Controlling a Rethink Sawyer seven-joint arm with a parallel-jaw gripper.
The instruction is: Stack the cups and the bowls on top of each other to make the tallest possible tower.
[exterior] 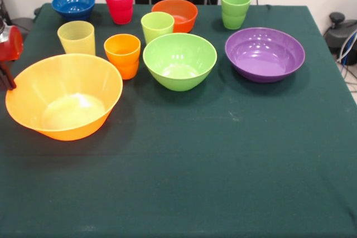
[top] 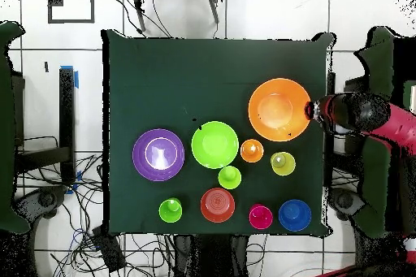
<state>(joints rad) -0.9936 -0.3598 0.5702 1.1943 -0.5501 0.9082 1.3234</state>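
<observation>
Crowding the green table: ten separate cups and bowls.

Purple bowl; blue bowl; red cup.

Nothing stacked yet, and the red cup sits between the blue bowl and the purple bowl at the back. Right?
Not quite. Nothing is stacked, but the front view shows the red cup between the blue bowl and the orange-red bowl; the purple bowl sits farther along.
</observation>
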